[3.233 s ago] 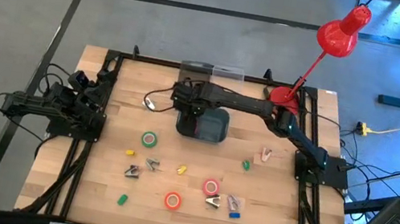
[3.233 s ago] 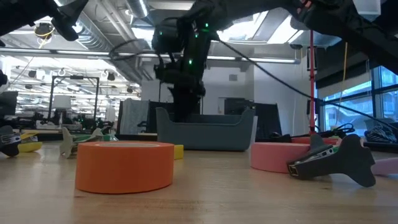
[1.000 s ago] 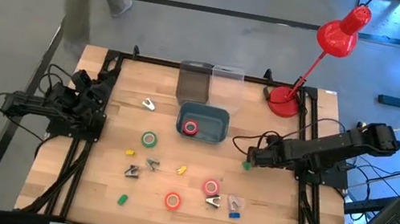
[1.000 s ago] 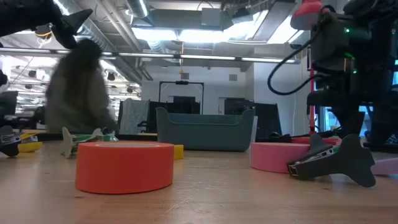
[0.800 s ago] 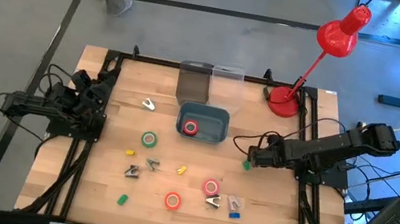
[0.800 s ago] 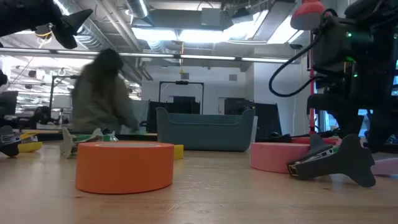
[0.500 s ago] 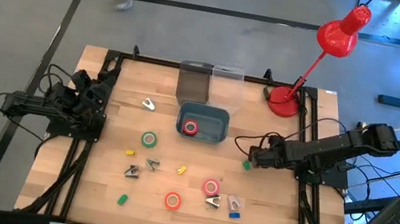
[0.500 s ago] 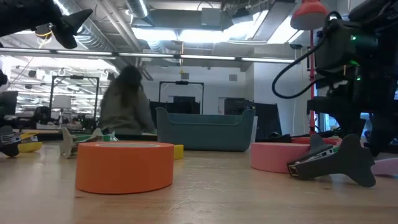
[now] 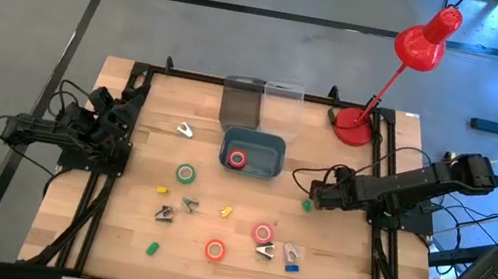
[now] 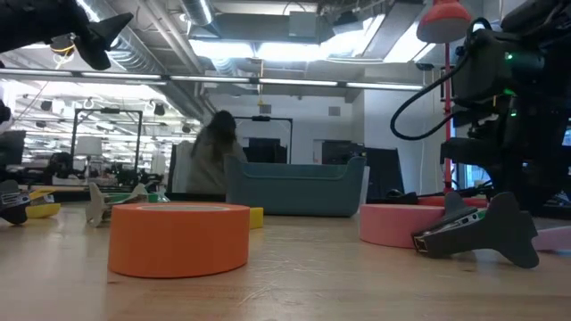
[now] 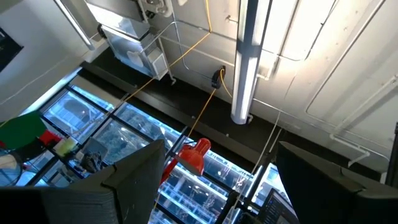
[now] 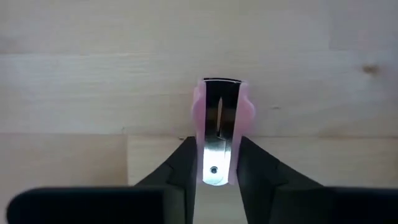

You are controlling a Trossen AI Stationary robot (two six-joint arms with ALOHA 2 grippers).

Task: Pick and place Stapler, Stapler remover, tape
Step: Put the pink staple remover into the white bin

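While the left arm waits at the left edge of the counter (image 9: 328, 274), the right end effector (image 12: 217, 163) grips a pink staple remover (image 12: 221, 127).
Its two fingers (image 12: 184, 163) press both sides of the remover, low on the right side of the counter. One red tape roll (image 9: 237, 159) lies in the blue bin (image 9: 273, 145). A green tape roll (image 9: 185, 174) and two more red rolls (image 9: 214, 249) lie nearer. The left end effector (image 11: 211, 180) is open, pointing up.

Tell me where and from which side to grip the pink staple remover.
Grip the pink staple remover across its two flat pink sides, coming straight down from above. It lies flat on the table, and the right gripper already straddles its narrow body, one finger on each side.
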